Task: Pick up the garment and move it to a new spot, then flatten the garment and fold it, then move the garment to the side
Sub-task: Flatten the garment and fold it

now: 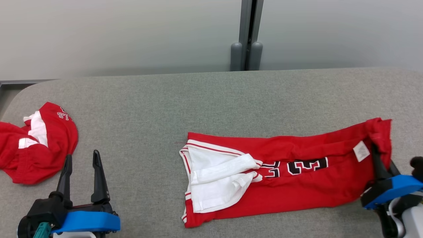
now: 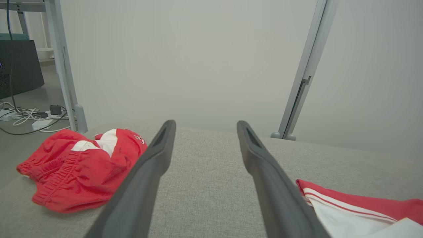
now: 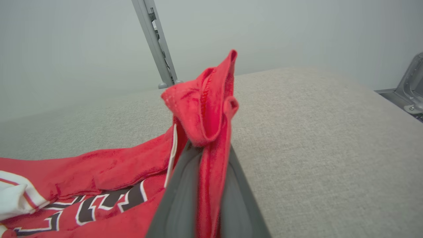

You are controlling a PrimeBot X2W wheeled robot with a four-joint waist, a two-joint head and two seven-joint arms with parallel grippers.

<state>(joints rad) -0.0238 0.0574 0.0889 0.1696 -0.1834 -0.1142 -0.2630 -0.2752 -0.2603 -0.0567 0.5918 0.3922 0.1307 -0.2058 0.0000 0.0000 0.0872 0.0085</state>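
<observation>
Grey table (image 1: pixel 211 99) bears red jersey (image 1: pixel 297 191) and crumpled red cloth (image 1: pixel 49 145).

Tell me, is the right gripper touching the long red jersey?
Touching. In the right wrist view, the right gripper has its jaws shut on a bunched edge of the red jersey, which stands up between them.

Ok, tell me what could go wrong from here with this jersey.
1. The right tool pinches just a bunched bit of hem; a pull might slip it free or drag the jersey askew, as the left tool is open and off the cloth.
2. The white fabric lies rumpled on top; folding now would likely trap creases.
3. The crumpled red garment beside the left tool could snag.
</observation>
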